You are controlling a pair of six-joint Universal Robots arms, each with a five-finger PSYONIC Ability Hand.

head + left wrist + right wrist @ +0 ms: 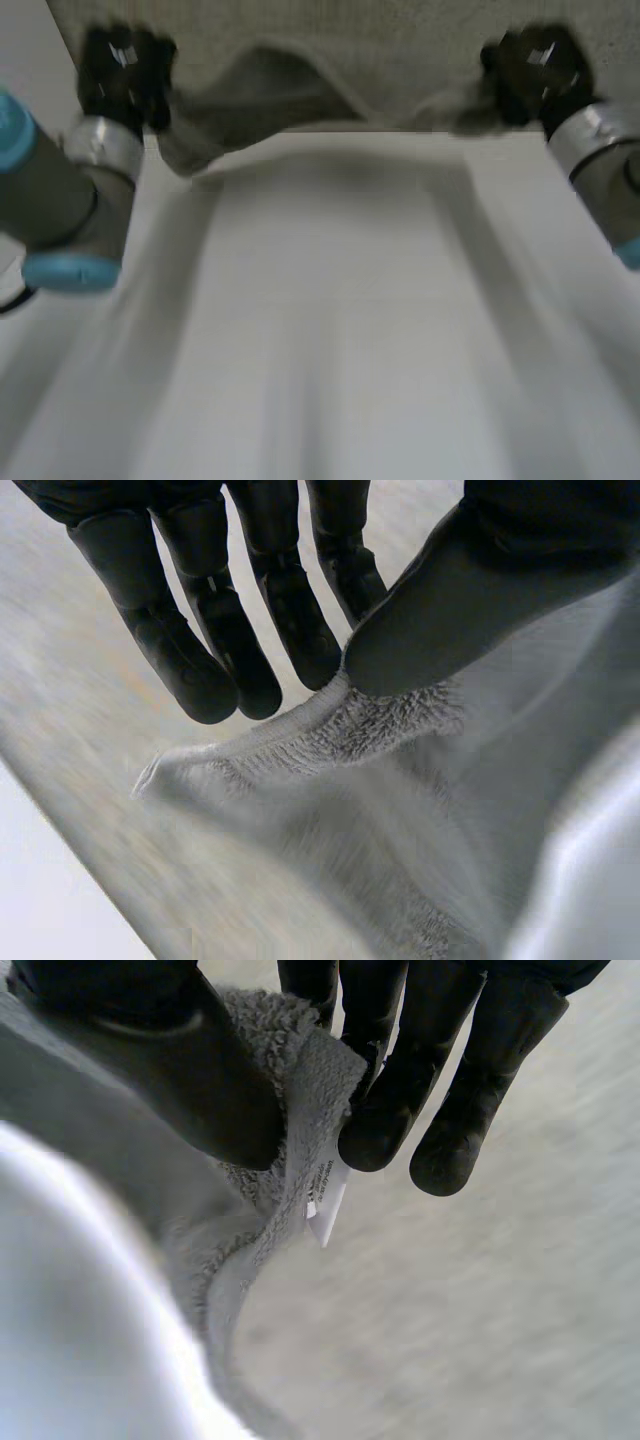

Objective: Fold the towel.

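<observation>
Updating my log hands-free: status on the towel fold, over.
Left hand pinching towel near a corner. Right hand pinching towel's edge beside white tag. Near edge raised off table. Nothing seen blocking.

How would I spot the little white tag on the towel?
Look across the white table to the fluffy grey towel at its far side. Follow it to the part pinched in the right hand. The tag sticks out of the hem beside the fingertips: flat, white and printed, not fuzzy.
</observation>
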